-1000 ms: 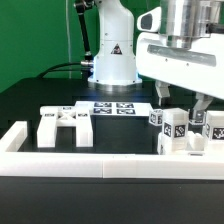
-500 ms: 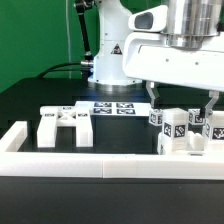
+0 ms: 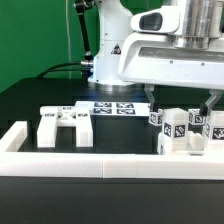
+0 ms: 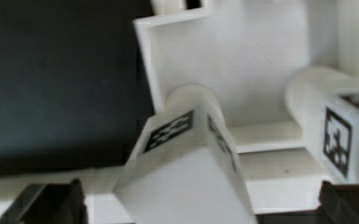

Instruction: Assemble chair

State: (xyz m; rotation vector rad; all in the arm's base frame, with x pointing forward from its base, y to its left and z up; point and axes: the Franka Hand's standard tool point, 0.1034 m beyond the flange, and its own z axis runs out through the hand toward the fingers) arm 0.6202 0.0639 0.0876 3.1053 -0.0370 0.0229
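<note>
A cluster of white tagged chair parts (image 3: 176, 130) stands at the exterior view's right, just behind the front rail. My gripper (image 3: 181, 101) hangs right above it, open, one finger on each side of the cluster's top and touching nothing. In the wrist view a tilted white part with a tag (image 4: 185, 160) sits between my dark fingers (image 4: 51, 205), with a gap on both sides. A second tagged part (image 4: 341, 125) stands close beside it. Another white chair part, shaped like an H (image 3: 62, 125), lies flat at the exterior view's left.
The marker board (image 3: 112, 108) lies on the black table behind the parts. A long white border rail (image 3: 110, 162) runs along the front edge with a raised end (image 3: 14, 136) at the exterior view's left. The arm's white base (image 3: 112, 55) stands at the back.
My fingers have spread apart from the tagged part they enclosed, and the gripper has stayed at the same height above the cluster. The parts stay where they were.
</note>
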